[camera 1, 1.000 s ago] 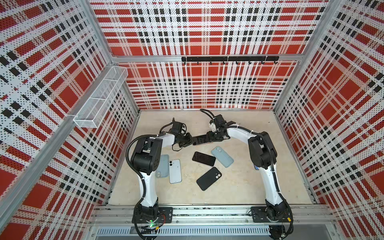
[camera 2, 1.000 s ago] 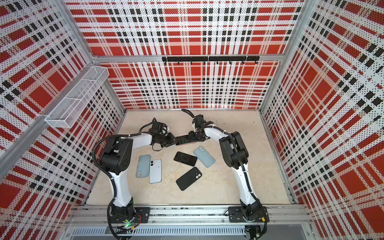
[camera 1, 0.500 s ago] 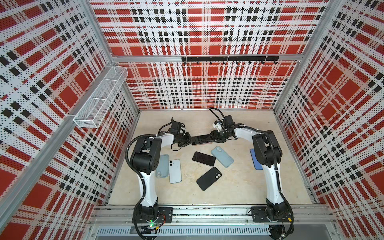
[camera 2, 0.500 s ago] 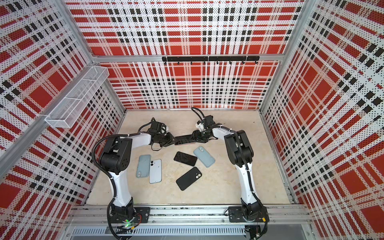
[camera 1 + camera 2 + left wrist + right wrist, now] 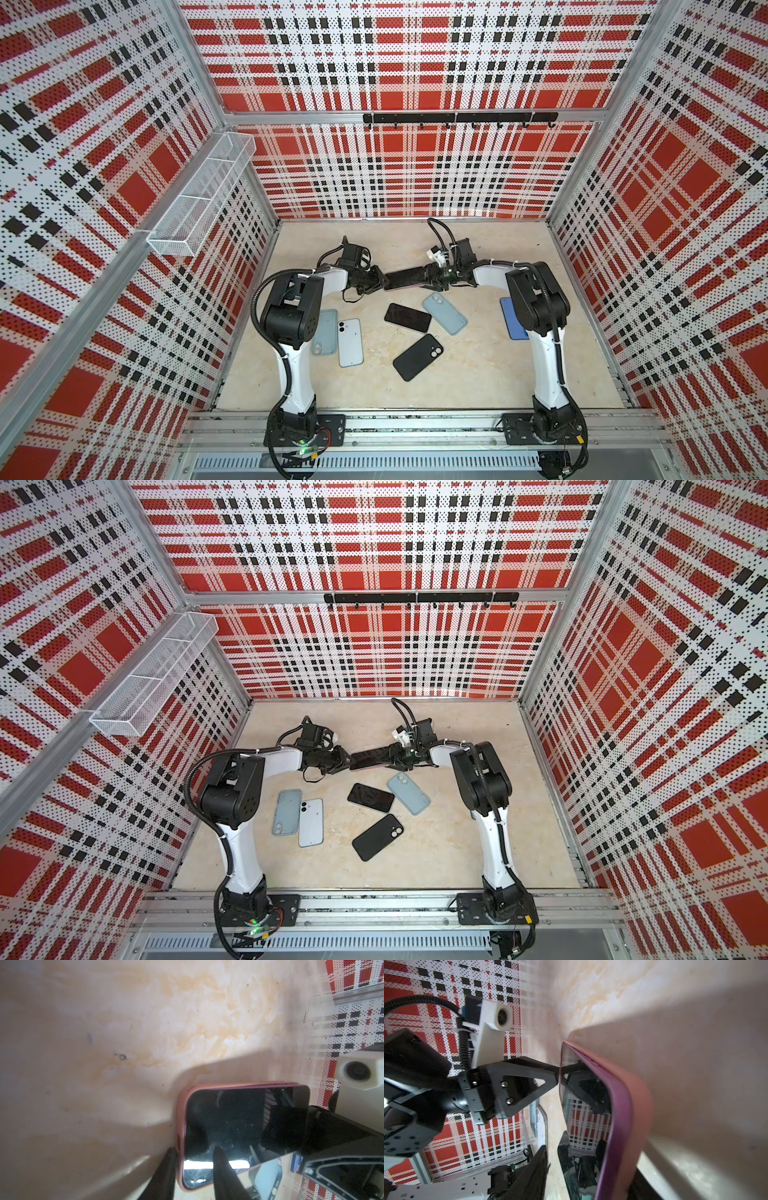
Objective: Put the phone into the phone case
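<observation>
The phone (image 5: 409,277) sits dark screen up in the pink phone case (image 5: 180,1126), held above the table between both arms. My left gripper (image 5: 193,1159) is shut on one short end, one finger on the glass and one on the case's outer side. My right gripper (image 5: 591,1167) straddles the other end with its jaws open. One of its fingers (image 5: 538,1169) stands clear of the glass, the other is behind the case. At that end the phone's (image 5: 228,1118) corner shows past the pink rim. In both top views the left gripper (image 5: 345,762) and right gripper (image 5: 395,759) face each other.
On the table below lie a black phone (image 5: 407,317) screen up, a pale blue case (image 5: 444,313), a black phone (image 5: 417,356) back up, a light blue phone (image 5: 350,342) and a grey-blue case (image 5: 325,331). A blue item (image 5: 510,320) is half hidden behind the right arm. A wire basket (image 5: 199,199) hangs on the left wall.
The right arm swung outward to the right, uncovering the blue item, and its gripper slid toward the phone's end with its jaws narrowing. The left arm and its grip stayed put.
</observation>
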### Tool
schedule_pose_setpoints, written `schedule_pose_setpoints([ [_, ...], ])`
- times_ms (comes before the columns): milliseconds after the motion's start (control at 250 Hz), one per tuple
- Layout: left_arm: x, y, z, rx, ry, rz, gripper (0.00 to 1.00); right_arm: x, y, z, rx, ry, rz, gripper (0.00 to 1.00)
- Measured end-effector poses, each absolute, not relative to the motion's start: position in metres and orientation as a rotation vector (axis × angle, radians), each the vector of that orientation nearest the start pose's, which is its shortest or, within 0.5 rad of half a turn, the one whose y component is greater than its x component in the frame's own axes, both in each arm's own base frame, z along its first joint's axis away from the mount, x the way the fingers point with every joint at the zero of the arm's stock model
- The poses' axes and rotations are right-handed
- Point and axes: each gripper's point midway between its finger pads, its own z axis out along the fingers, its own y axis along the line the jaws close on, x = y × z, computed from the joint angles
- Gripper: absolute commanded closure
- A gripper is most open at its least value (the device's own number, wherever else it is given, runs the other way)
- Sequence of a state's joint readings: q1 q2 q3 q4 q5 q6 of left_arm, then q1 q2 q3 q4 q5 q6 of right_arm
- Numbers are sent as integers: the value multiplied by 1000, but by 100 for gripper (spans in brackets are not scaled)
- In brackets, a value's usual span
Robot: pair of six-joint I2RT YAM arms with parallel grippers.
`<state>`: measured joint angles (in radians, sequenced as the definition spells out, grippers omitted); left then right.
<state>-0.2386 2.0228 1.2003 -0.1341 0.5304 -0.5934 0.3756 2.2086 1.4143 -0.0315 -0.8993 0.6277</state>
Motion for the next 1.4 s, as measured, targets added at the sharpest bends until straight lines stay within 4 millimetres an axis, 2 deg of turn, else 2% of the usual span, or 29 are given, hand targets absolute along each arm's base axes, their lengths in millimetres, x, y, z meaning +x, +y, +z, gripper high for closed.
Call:
schedule_pose_setpoints([
  [140, 438, -198, 30, -233, 2616, -1005, 67, 434, 312, 73, -149, 2479, 1537, 67],
  [356, 438, -198, 31, -232, 2614, -1013, 67, 434, 312, 72, -135, 2480, 1537, 90],
  [608, 440, -196, 32, -236, 2608, -1021, 62, 434, 310, 73, -152, 2482, 1509, 98],
  [756, 440, -193, 41, -236, 2571, -1057, 51, 432, 306, 80, -134, 2486, 1475, 99],
  [768, 440, -192, 43, -238, 2562, -1064, 47, 432, 306, 81, -132, 2487, 1474, 99],
  [784, 440, -191, 45, -239, 2557, -1068, 33, 431, 305, 82, -130, 2487, 1470, 99],
  [792, 440, -190, 46, -241, 2550, -1072, 22, 431, 305, 83, -129, 2486, 1470, 99],
  [800, 440, -189, 48, -241, 2545, -1075, 7, 431, 304, 85, -129, 2484, 1468, 99],
  [804, 440, -189, 48, -241, 2542, -1076, 3, 431, 304, 85, -129, 2484, 1468, 99],
  [816, 441, -188, 50, -239, 2536, -1078, 0, 431, 304, 86, -125, 2481, 1465, 99],
  [944, 447, -178, 89, -227, 2428, -1131, 0, 433, 298, 111, -107, 2439, 1473, 100],
  [1044, 453, -174, 130, -169, 2312, -1191, 1, 436, 295, 146, -110, 2359, 1511, 100],
  [1156, 458, -178, 167, -114, 2184, -1286, 1, 437, 293, 185, -139, 2261, 1565, 100],
  [1292, 455, -188, 188, -87, 2063, -1427, 0, 432, 295, 215, -171, 2188, 1625, 100],
  [1400, 451, -197, 201, -72, 1978, -1545, 12, 428, 297, 223, -182, 2170, 1662, 100],
])
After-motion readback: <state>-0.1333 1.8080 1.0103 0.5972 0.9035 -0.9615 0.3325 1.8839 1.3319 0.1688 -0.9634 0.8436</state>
